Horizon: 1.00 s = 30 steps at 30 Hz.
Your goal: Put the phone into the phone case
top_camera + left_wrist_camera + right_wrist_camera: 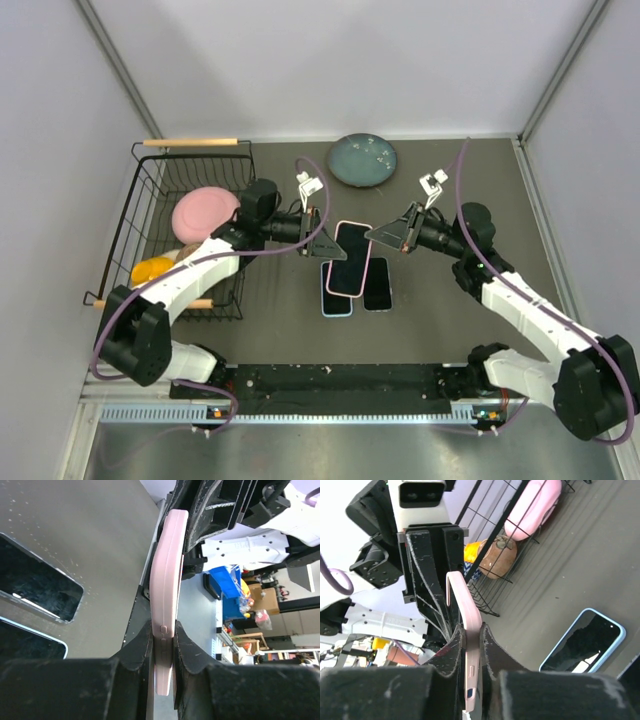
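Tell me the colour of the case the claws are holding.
Pale pink case; left wrist view shows it best.

1. 2 grippers: left gripper [162, 645], right gripper [471, 645].
2. 1 pink phone case [350, 258].
3. 2 phones: blue-edged phone [337, 303], dark phone [377, 285].
4. 1 teal plate [364, 160], far edge.
5. 1 wire basket [190, 142], left edge; 3 items [205, 212] inside.

Pink case, black claws
The phone case [352, 258] is showing pale pink, perhaps black-faced, between the black left claw [330, 248] and right claw [378, 238]; near them a blue-rimmed phone [336, 303] is gleaming black; beyond them, a teal plate [364, 160] is showing pale speckles.
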Each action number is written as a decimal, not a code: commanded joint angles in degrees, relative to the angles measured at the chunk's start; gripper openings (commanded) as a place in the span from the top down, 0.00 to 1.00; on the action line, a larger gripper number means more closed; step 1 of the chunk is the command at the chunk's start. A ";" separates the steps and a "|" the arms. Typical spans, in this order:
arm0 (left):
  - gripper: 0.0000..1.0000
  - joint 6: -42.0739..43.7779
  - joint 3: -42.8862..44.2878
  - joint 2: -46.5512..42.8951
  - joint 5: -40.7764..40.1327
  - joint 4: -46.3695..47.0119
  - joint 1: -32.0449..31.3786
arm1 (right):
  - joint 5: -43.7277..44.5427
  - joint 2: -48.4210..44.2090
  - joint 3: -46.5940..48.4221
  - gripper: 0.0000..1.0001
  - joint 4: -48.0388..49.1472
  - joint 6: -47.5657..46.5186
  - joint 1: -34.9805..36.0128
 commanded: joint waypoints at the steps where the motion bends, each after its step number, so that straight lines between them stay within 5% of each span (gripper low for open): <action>1: 1.00 7.78 4.16 0.54 -7.15 -12.23 -0.38 | 3.03 -3.75 7.50 1.00 -3.95 -5.60 0.37; 8: 1.00 6.72 5.21 1.24 -7.86 -12.24 -1.26 | 4.71 -4.37 10.24 1.00 -11.61 -11.67 1.16; 13: 1.00 5.32 5.92 1.86 -7.60 -10.84 -2.14 | 4.89 -4.10 8.93 0.75 -10.65 -9.83 1.69; 16: 1.00 1.56 4.69 0.02 -6.37 -7.25 -2.14 | 2.62 -4.54 4.47 0.45 -4.45 -5.03 1.69; 30: 1.00 -11.45 -0.32 -3.24 -5.31 14.11 -2.14 | -1.17 -5.77 -8.57 0.42 10.45 5.03 1.87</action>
